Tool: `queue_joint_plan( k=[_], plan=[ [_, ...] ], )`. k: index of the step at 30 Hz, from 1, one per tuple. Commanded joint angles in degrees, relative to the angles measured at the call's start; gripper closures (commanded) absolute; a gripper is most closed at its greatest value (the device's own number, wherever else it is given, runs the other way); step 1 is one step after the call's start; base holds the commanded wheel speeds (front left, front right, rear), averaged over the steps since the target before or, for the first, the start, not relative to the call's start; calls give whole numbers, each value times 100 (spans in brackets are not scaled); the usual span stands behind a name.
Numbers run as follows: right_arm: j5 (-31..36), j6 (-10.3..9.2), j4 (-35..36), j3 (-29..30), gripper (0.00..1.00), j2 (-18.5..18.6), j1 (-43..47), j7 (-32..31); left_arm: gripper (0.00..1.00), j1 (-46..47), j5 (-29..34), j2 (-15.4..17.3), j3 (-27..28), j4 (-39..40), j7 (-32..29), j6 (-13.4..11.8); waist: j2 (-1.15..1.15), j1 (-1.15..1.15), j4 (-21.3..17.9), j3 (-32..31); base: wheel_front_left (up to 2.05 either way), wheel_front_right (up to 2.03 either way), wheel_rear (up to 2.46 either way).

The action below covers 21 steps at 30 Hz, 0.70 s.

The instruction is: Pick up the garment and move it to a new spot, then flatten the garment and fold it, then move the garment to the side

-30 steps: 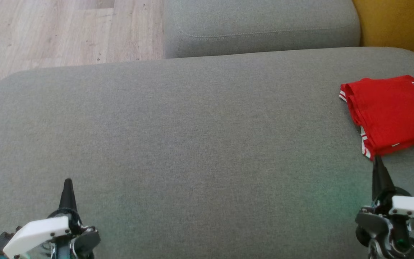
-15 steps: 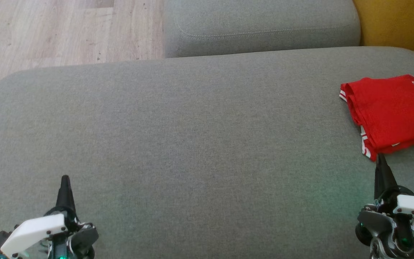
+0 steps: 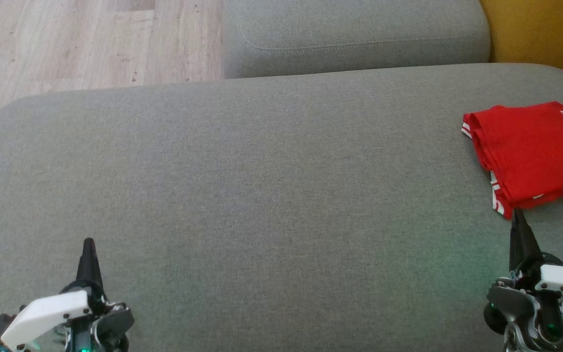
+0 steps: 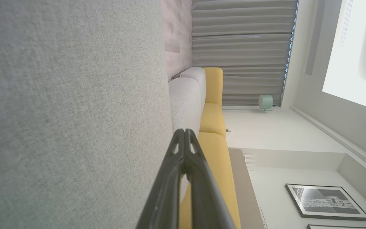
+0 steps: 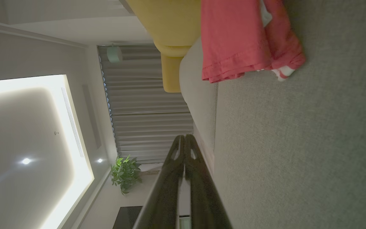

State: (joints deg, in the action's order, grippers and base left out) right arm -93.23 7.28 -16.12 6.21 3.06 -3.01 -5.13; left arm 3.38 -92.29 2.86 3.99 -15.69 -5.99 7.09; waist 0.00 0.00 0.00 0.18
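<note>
Left end effector (image 3: 88, 243): narrow, its two dark fingers pressed together along their length, as the left wrist view confirms. It sits low over the near left part of the grey seat cushion (image 3: 262, 171), fingers pointing toward the far side.

Right end effector (image 3: 515, 215): likewise narrow, fingers closed tip to tip with only air about them. It sits at the near right of the same cushion. From the head view its tip lies just beside the near corner of the garment (image 3: 530, 151). It appears to stop just short of the cloth, though contact cannot be judged from that angle; the right wrist view shows bare cushion between fingertips and hem.

Garment: red, folded into a compact stack with white-striped trim at its edges and part of some dark lettering. It lies flat at the right end of the cushion, cut off by the picture's edge.

Surroundings: a second grey cushion (image 3: 355, 34) beyond, pale wooden floor (image 3: 66, 44) at the far left, a yellow seat (image 3: 540, 29) at the far right.
</note>
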Motion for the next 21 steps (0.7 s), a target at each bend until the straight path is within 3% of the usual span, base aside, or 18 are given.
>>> queue_joint_plan(
  k=[1, 21],
  plan=[
    [-1, 21, 217, -98, 100, 76, -305, -33, 100, 279, -9, 24, 226, 164, -28, 40, 0, 0, 0, 0, 0, 0, 0],
    [24, 21, 215, -68, 100, 55, -308, -57, 100, 279, -2, 19, 234, 164, -35, 40, 0, 0, 0, 0, 0, 0, 0]
  ],
)
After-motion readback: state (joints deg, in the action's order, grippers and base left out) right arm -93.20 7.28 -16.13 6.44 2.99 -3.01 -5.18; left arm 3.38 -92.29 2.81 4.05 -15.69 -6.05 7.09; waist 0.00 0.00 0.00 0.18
